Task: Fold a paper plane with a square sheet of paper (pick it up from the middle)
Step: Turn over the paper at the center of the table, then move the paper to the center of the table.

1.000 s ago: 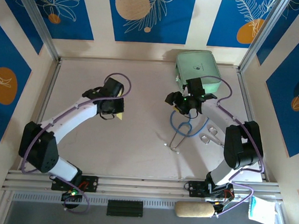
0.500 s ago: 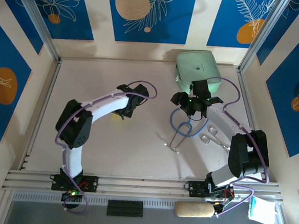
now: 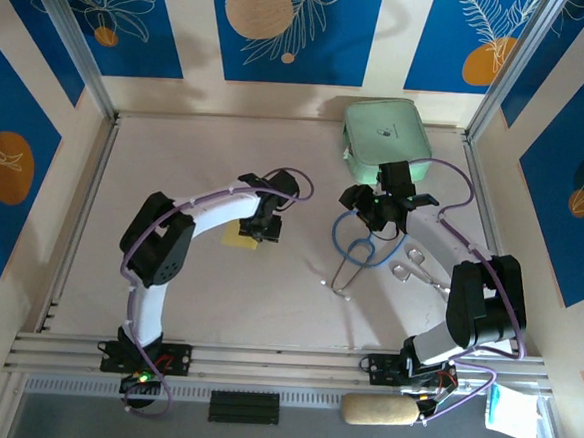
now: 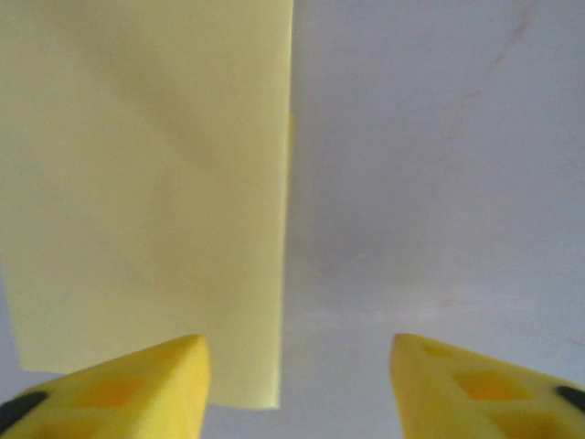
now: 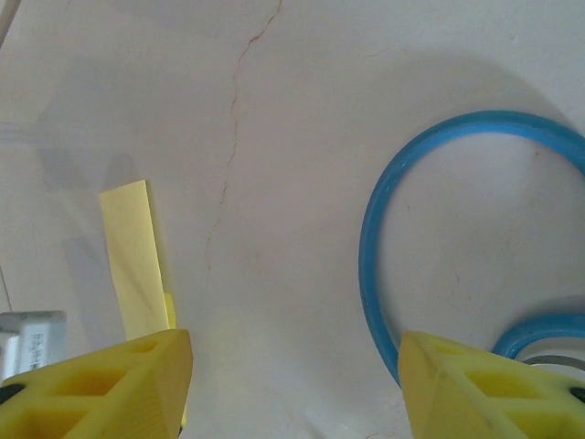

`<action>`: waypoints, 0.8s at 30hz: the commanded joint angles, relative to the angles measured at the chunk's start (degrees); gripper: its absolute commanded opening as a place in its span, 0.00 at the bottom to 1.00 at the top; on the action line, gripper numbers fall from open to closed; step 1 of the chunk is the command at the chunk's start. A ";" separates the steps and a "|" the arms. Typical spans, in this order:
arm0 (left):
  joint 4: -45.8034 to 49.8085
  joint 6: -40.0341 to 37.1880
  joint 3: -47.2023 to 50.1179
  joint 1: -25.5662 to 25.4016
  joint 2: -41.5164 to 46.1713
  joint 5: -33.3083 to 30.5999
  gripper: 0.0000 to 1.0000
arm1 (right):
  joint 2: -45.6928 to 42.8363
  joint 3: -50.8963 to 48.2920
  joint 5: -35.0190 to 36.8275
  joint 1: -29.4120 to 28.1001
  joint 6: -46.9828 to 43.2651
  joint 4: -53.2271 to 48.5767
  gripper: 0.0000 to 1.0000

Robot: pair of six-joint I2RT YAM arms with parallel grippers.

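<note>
The left hand (image 4: 297,361) stands open, gripping nothing — the folded yellow paper (image 4: 146,201) lies flat on the table (image 4: 439,183), just left of centre. The right hand (image 5: 294,366) — open too, empty — hovers over a blue stethoscope (image 5: 369,240).

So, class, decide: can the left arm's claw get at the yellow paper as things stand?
Probably yes. The left claw hangs open right over the yellow paper, with nothing between them; the paper looks flat on the table, so pinching it may be awkward.
</note>
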State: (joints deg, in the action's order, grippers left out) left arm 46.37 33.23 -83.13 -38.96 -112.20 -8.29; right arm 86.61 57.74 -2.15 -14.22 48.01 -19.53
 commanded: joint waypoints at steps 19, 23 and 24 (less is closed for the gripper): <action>-19.51 10.36 34.06 22.57 42.46 5.75 0.99 | 27.17 25.78 -10.58 -24.09 -5.55 -3.13 0.51; -20.99 11.67 37.30 24.14 44.57 7.39 0.99 | 33.00 32.15 -11.07 -26.17 -6.50 -5.80 0.51; -21.20 11.92 37.71 24.34 44.72 7.74 0.99 | 34.11 33.10 -11.03 -26.44 -6.60 -6.14 0.51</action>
State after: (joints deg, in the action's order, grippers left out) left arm 27.59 43.31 -46.85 -15.55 -68.64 -2.26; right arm 118.37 87.79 -11.49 -40.05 42.98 -21.98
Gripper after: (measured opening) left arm 0.994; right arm 0.507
